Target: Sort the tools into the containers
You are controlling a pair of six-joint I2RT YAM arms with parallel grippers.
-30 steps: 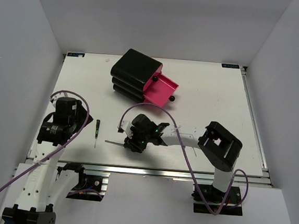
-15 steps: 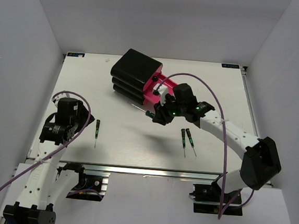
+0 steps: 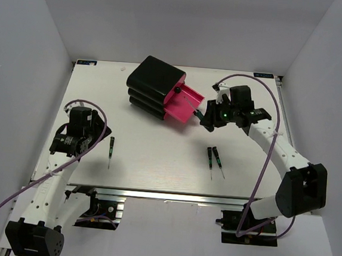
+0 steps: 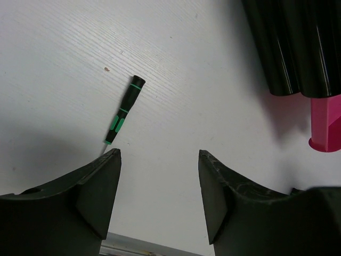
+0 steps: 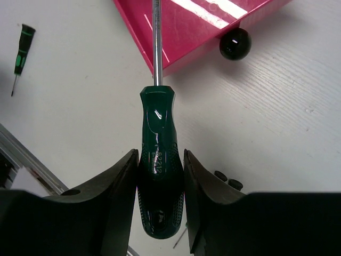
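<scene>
1. Green-handled screwdriver (image 5: pixel 160 122): pinched by its handle in the R gripper (image 5: pixel 161 170), shaft reaching over the open pink drawer (image 3: pixel 188 96), mid-worktop toward the far edge.
2. The drawer sticks out of the black box (image 3: pixel 154 78), which sits by the far edge, left of centre. Black knob (image 5: pixel 235 43) on the drawer front.
3. Precision screwdriver pair (image 3: pixel 210 154) lies side by side near the near edge, right of centre. Third precision screwdriver (image 4: pixel 123 109) lies toward the near-left corner.
4. L gripper (image 4: pixel 159 181): fingers spread, nothing between them, above the worktop near the third one.
</scene>
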